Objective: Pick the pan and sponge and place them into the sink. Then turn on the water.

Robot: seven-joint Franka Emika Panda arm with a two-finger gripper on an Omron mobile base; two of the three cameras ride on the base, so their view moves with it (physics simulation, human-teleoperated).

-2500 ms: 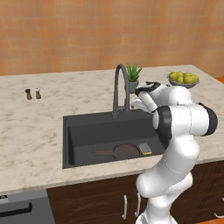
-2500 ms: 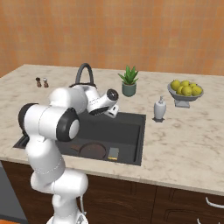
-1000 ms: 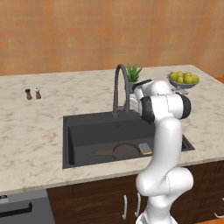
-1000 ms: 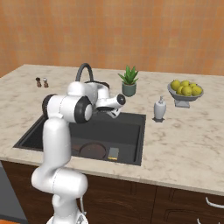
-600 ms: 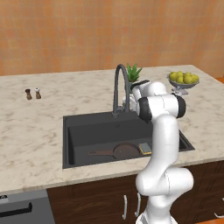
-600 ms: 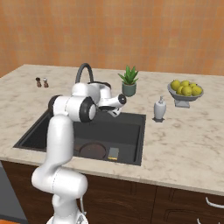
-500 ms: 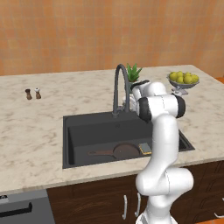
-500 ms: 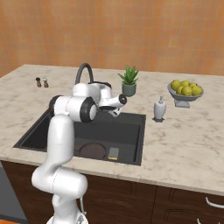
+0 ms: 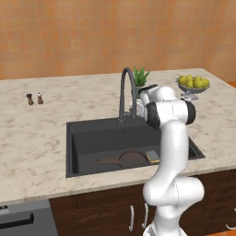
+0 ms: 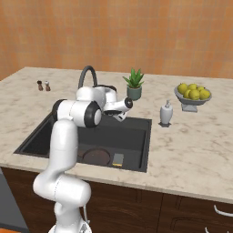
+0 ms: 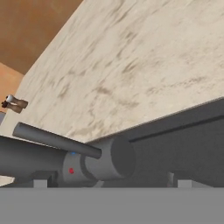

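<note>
Down in the sink (image 9: 73, 152) lie the pan (image 9: 131, 159) and, just to its right, the sponge (image 9: 153, 156). Behind the sink, the tool (image 10: 119, 114) hangs with jaws wide, empty, close by the faucet (image 9: 125, 92) base.

faucet base (image 11: 98, 164), lever (image 11: 54, 139), marble counter (image 11: 131, 65)

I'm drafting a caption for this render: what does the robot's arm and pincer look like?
The arm is glossy white, built of rounded tubular segments with dark grey bands at the joints. Its pincer is white with small dark finger tips. No cables or markings are visible.
</note>
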